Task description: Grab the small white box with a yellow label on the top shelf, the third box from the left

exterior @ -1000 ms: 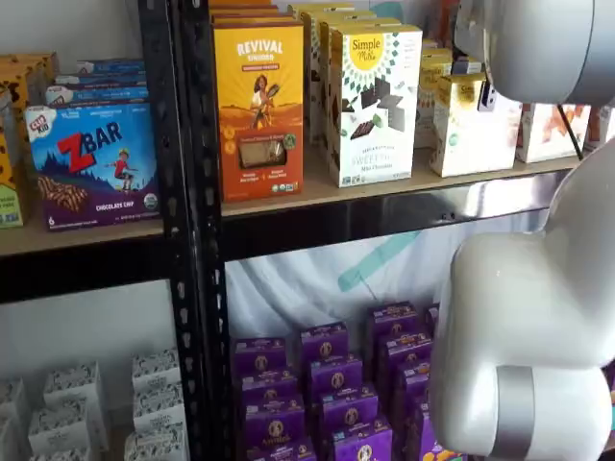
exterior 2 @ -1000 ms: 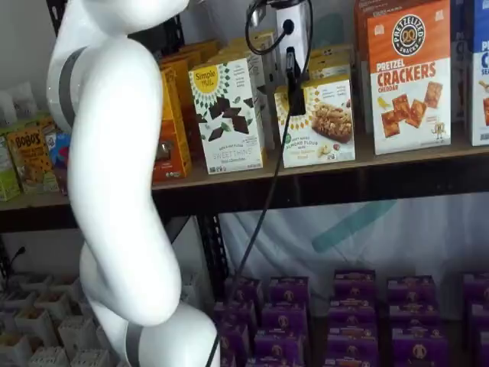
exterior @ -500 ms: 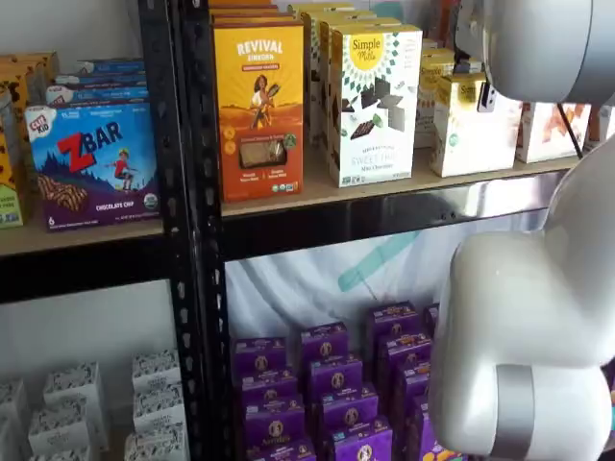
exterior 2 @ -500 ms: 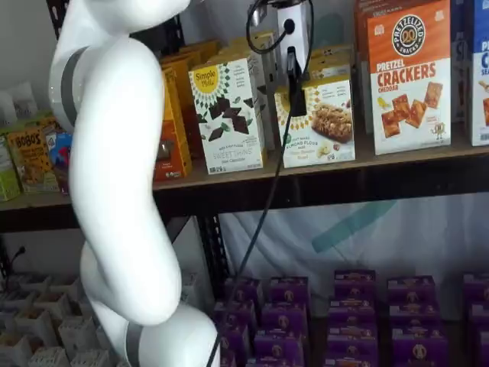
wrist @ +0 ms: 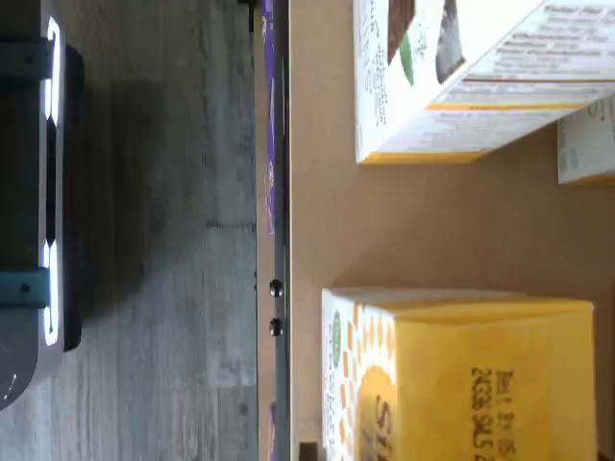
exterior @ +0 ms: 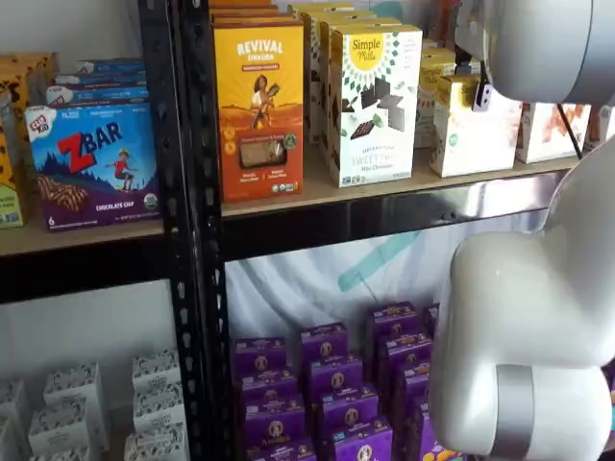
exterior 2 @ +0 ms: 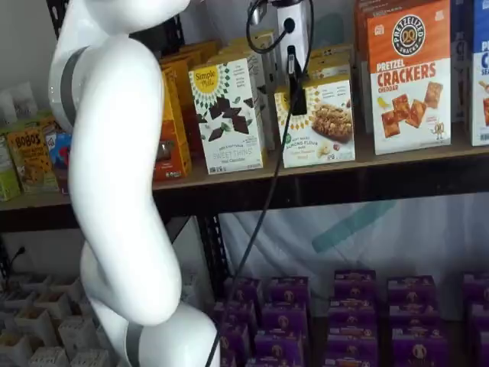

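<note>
Only 1 black finger of the pincer [exterior 2: 294,80] seen, side-on before the small white box [exterior 2: 319,121]; open or closed, impossible to tell. Hidden behind the white arm [exterior: 538,48] in a shelf view. Cracker box [exterior 2: 409,76] cropped at top. Small print unreadable.

White small box [exterior 2: 319,122], pale yellow sunburst; tan top shelf [exterior 2: 428,157]
</note>
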`<state>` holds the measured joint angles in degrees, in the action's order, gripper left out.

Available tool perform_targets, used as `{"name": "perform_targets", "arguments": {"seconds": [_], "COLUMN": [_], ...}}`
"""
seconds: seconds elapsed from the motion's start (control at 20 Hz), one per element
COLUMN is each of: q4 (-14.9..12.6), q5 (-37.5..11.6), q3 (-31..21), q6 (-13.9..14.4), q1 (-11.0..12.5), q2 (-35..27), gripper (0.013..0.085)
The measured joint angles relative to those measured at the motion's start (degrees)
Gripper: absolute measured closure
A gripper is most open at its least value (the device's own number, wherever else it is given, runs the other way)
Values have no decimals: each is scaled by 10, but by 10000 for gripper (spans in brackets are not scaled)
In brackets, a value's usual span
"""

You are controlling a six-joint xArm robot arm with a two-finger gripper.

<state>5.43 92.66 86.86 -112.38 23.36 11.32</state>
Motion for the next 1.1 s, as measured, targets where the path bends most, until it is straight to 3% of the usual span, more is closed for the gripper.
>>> {"name": "perform_targets", "arguments": {"seconds": [0.2,0.3,0.55,0.7,1.1], "q4": [-2,-6,-14,-12,-11], "q5": [-2,-2,-2,-3,2], "q3": [0,0,0,-1,2], "q6": [1,2,5,6,7], "q1": [-1,-3,-8,-8,-8], "q2": [1,1,0,1,3], "gripper": [450,530,530,610,610]}}
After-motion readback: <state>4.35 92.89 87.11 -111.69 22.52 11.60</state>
